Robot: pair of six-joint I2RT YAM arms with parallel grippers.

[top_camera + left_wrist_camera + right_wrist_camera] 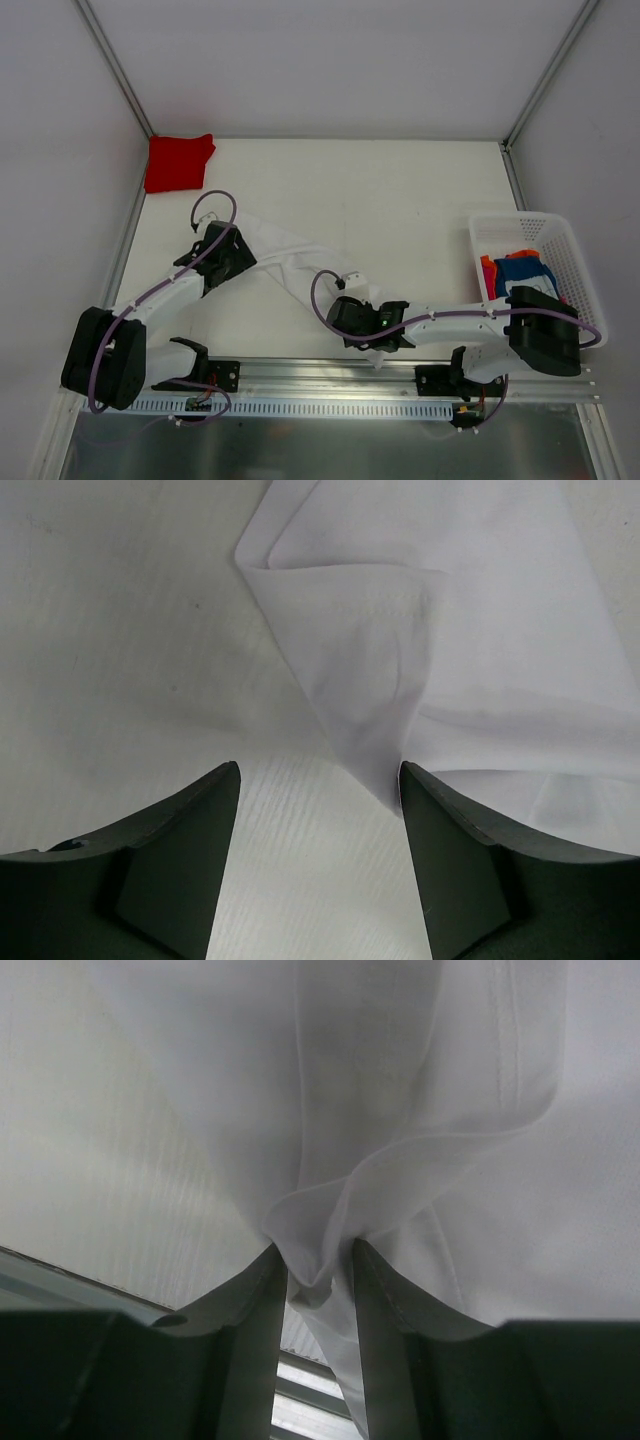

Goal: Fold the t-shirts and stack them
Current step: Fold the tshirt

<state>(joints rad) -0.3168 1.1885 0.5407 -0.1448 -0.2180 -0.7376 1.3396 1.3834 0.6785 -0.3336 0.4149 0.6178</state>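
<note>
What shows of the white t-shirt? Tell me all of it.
The white t-shirt is plain thin cloth, creased and folded over, with a stitched hem showing. It lies as a slanted band across the table, between the two arms. The right gripper is closing on a bunched fold at its near end; the open left gripper hovers at its far corner.

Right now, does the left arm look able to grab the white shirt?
Probably yes. The left gripper is open, and a fold of the white shirt lies just ahead of it, reaching down between the open jaws, with nothing in the way.
</note>
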